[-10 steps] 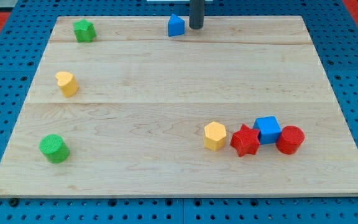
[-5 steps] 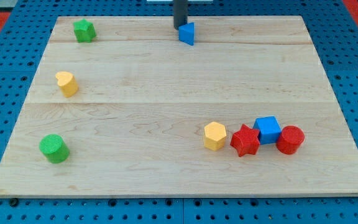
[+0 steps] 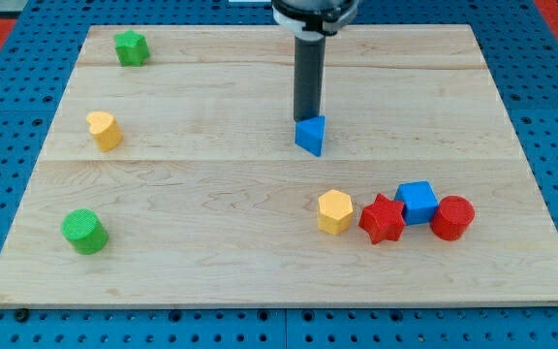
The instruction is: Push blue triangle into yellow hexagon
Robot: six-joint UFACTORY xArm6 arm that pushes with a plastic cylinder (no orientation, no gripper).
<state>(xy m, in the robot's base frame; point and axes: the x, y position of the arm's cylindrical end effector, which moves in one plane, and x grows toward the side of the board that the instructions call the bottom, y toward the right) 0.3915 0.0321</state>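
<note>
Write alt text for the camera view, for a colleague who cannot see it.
My tip touches the blue triangle from the view's top, mid-board, with the yellow hexagon further toward the view's bottom. Beside the hexagon sit a red star, blue cube and red cylinder.

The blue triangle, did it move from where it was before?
Yes. The blue triangle slid from the board's top edge toward the view's bottom, closer to the yellow hexagon. My tip sits just above it.
</note>
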